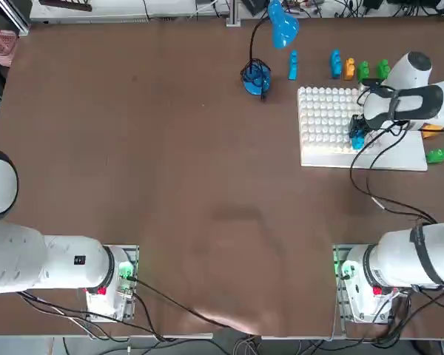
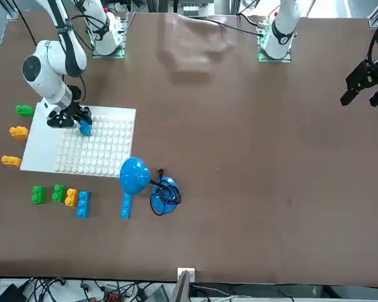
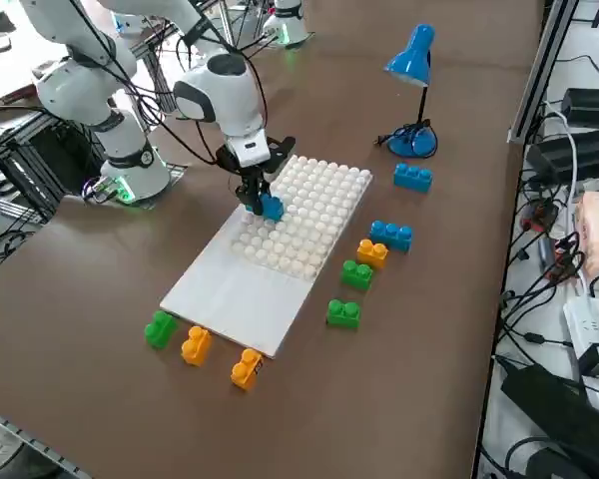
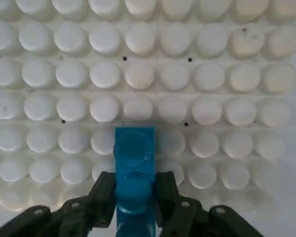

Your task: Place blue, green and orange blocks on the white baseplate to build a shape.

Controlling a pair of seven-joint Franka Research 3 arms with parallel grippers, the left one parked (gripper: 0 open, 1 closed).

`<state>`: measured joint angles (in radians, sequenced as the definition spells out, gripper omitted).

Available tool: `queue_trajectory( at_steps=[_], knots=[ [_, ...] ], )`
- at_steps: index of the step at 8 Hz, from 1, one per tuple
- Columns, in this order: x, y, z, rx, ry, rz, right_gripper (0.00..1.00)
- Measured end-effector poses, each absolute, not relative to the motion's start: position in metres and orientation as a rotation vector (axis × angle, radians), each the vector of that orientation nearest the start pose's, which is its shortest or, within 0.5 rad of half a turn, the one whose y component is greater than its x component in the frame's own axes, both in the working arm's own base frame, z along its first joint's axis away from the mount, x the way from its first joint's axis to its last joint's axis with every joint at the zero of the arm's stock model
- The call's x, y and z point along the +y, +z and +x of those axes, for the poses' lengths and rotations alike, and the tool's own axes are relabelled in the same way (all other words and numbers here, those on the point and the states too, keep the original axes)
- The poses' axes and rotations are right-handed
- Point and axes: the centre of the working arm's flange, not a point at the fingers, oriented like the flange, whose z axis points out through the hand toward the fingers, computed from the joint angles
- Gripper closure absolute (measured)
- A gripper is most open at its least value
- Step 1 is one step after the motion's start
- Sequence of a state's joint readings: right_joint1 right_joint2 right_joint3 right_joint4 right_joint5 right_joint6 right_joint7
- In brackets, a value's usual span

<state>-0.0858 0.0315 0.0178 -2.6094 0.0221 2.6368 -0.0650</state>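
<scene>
My right gripper (image 4: 134, 190) is shut on a blue block (image 4: 134, 153), with its dark fingers (image 4: 104, 192) on the block's two sides. The block is low over the studded part of the white baseplate (image 1: 322, 151), close to where the smooth margin (image 3: 230, 284) begins. I cannot tell whether it is pressed onto the studs. The same gripper (image 1: 357, 135) and blue block (image 3: 271, 208) show in the top and right side views. No other block stands on the baseplate (image 2: 41, 148).
Loose blocks lie around the plate: blue (image 1: 293, 65), blue (image 1: 335, 63), orange (image 1: 348, 68) and two green (image 1: 363, 70) along the far edge. Green (image 3: 161, 328) and two orange (image 3: 196, 345) sit beyond the smooth margin. A blue lamp (image 1: 281, 28) stands left of the plate.
</scene>
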Motion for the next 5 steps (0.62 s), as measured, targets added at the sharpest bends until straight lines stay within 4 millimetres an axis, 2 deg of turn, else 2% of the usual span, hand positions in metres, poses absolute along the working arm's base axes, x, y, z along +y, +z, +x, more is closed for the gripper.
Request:
queue_trajectory(
  at_steps=[2, 5],
  knots=[
    [-0.0287, 0.2311, 0.4330, 0.043, 0.011, -3.129, 0.62],
    [-0.0287, 0.2301, 0.4330, 0.049, 0.012, -3.129, 0.62]
  ],
)
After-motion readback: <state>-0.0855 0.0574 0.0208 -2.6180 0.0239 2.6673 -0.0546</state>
